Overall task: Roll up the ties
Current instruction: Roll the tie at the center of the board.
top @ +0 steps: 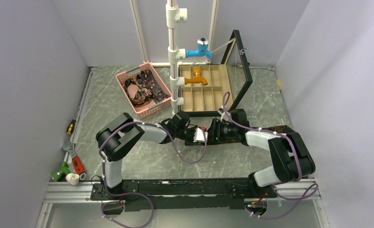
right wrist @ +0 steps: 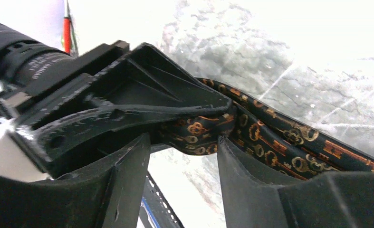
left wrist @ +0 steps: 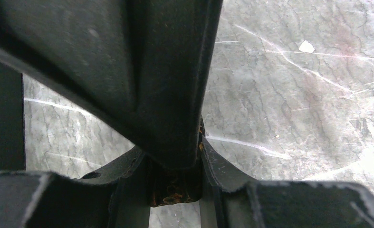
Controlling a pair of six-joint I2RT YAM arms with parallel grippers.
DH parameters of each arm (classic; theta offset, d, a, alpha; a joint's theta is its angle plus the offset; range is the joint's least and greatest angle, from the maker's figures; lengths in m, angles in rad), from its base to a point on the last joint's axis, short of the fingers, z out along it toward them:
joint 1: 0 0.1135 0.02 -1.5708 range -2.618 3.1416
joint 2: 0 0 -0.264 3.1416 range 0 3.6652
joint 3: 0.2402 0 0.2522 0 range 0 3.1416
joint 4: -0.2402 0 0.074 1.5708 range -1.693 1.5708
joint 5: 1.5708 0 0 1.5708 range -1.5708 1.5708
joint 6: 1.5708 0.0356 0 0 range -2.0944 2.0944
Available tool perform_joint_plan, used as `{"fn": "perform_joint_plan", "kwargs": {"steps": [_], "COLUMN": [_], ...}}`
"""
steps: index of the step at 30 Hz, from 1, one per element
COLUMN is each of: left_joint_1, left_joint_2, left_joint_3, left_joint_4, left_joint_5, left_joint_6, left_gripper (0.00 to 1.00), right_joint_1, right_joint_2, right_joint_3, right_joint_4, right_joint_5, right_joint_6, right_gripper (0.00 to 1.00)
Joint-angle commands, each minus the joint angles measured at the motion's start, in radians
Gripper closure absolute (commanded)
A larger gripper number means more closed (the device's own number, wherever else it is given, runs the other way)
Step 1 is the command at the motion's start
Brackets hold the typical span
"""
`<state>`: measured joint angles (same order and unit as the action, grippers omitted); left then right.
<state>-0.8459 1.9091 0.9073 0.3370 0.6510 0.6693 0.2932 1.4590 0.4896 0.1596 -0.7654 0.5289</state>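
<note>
Tie (right wrist: 270,142) mostly behind left hand (right wrist: 225,111)

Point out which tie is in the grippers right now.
The black tie with orange keys, pinched by the left gripper at mid-table; the other ties lie heaped in the pink basket.

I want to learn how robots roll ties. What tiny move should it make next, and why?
Probably shut the right gripper on the long black fabric tie with orange keys. The left gripper already pinches its folded end, while the right gripper's fingers stand apart on either side of that fold, holding nothing. Both holding would likely help the rolling.
</note>
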Motion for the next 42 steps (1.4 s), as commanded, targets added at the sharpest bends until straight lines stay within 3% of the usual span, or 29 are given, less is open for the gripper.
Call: {"fn": "perform_joint_plan", "kwargs": {"steps": [1,12,15,18,23,29,30,31,37,40,42], "left_joint_1": [-0.018,-0.018,-0.016,-0.014,0.017,0.03,0.031,0.03,0.033,0.041,0.046], "left_joint_2": [0.096,0.103,0.101,0.096,0.03,-0.176,-0.212,-0.25,-0.437,-0.521,-0.543], "left_joint_3": [-0.07,-0.059,-0.062,-0.062,-0.082,-0.157,-0.163,-0.168,-0.203,-0.26,-0.32], "left_joint_4": [-0.275,-0.285,-0.281,-0.277,-0.224,-0.041,-0.021,-0.014,-0.048,0.04,0.188], "left_joint_5": [-0.069,-0.065,-0.065,-0.06,-0.013,-0.003,-0.016,-0.025,-0.119,-0.185,-0.192], "left_joint_6": [0.009,0.009,0.006,-0.005,-0.055,-0.149,-0.168,-0.184,-0.259,-0.384,-0.467], "left_gripper": [0.91,0.91,0.9,0.87,0.55,0.18,0.15,0.04,0.01,0.01,0.01], "right_joint_1": [0.001,0.003,0.003,0.002,0.0,0.001,0.001,0.0,0.003,0.003,0.003], "right_joint_2": [-0.057,0.08,0.11,0.136,0.137,0.135,0.135,0.133,0.142,0.147,0.137], "right_joint_3": [0.03,0.04,0.054,0.078,0.083,0.087,0.091,0.092,0.094,0.12,0.134], "right_joint_4": [0.051,0.058,0.051,0.007,-0.045,-0.057,-0.064,-0.066,-0.067,-0.108,-0.127], "right_joint_5": [0.006,0.065,0.07,0.082,0.099,0.12,0.12,0.123,0.106,0.113,0.124], "right_joint_6": [0.034,-0.057,-0.084,-0.128,-0.177,-0.189,-0.195,-0.197,-0.198,-0.204,-0.2], "right_gripper": [0.43,0.61,0.76,1.0,1.0,1.0,1.0,1.0,1.0,1.0,1.0]}}
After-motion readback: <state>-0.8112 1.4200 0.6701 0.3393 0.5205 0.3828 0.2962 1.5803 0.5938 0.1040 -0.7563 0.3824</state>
